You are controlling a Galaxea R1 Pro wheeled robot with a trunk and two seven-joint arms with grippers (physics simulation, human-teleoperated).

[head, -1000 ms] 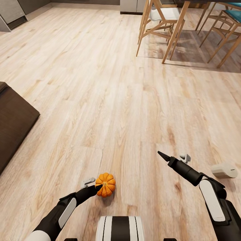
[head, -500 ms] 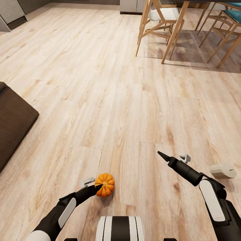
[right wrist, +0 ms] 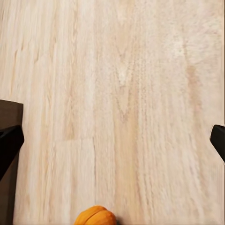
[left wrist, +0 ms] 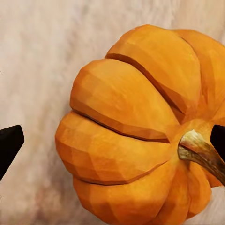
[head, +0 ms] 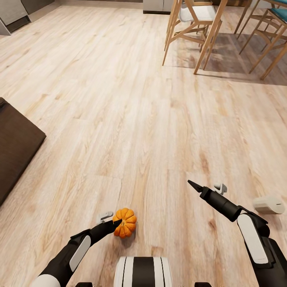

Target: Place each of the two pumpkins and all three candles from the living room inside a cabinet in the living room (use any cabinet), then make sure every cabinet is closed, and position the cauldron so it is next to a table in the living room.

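Pale wood floor [head: 131, 119] is stretching across the room, with a table's legs [head: 210, 40] and chairs [head: 191, 20] standing at the far right. One corner of the dark cabinet [head: 16, 143] is showing at the left edge, well apart from everything else.

A pumpkin [head: 125, 222] is sitting low in the head view, just ahead of the robot's base. The left end effector [head: 116, 221] is reaching at it from the left; in the left wrist view the pumpkin [left wrist: 136, 131] is lying between the two dark fingertips [left wrist: 9, 145], which are standing wide apart, one clear of the rind and the other just beside the stem [left wrist: 201, 150]. Whether anything is touching is hard to tell.

The right end effector [head: 194, 185] is hovering over bare floor, holding nothing, its fingertips [right wrist: 9, 143] spread wide in the right wrist view.

A candle [head: 269, 204] is standing upright on the floor near the right arm.
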